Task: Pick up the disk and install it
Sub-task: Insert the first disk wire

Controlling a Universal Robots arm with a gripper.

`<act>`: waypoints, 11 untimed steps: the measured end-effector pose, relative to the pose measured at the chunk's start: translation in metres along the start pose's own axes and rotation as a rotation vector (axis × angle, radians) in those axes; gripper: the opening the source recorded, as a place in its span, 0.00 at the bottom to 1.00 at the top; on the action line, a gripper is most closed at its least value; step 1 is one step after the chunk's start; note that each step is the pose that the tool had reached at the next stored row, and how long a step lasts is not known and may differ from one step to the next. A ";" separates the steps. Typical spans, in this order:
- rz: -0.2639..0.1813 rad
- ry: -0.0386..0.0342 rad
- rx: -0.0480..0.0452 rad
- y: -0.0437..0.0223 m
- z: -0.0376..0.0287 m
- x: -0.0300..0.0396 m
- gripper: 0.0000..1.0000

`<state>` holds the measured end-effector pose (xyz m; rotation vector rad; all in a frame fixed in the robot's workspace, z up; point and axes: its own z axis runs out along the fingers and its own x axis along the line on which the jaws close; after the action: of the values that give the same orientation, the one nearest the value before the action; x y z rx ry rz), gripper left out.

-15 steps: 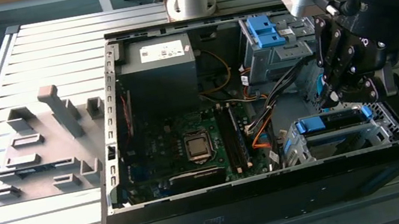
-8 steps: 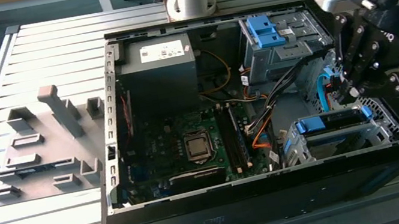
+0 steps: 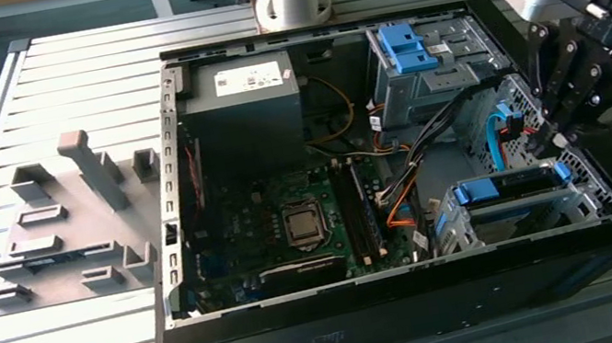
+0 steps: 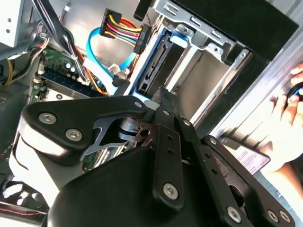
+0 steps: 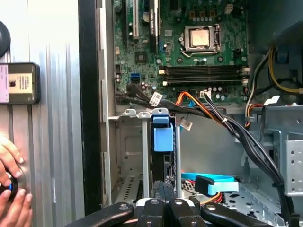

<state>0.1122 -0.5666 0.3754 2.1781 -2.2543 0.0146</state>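
Inside the drive cage (image 5: 124,142), the disk (image 5: 162,151) sits slotted upright (blue tab showing). Beside it, the gripper (image 5: 164,188) hangs with fingers pressed together, empty.

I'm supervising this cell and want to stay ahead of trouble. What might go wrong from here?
The gripper sits right at the disk in the drive cage; a skewed push might jam it. The loose blue cable beside the cage could snag. A person's hand rests close to the case.
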 end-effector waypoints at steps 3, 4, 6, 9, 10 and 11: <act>-0.012 0.0000 0.0005 -0.0052 0.0033 -0.0004 0.11; -0.012 0.0000 0.0005 -0.0078 0.0046 -0.0010 0.11; -0.012 0.0002 0.0005 -0.0122 0.0065 -0.0046 0.11; -0.012 0.0001 0.0005 -0.0146 0.0076 -0.0133 0.11; -0.012 0.0000 0.0004 -0.0150 0.0077 -0.0160 0.11; -0.013 -0.0001 0.0005 -0.0151 0.0078 -0.0180 0.11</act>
<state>0.1280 -0.5492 0.3674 2.1926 -2.2406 0.0150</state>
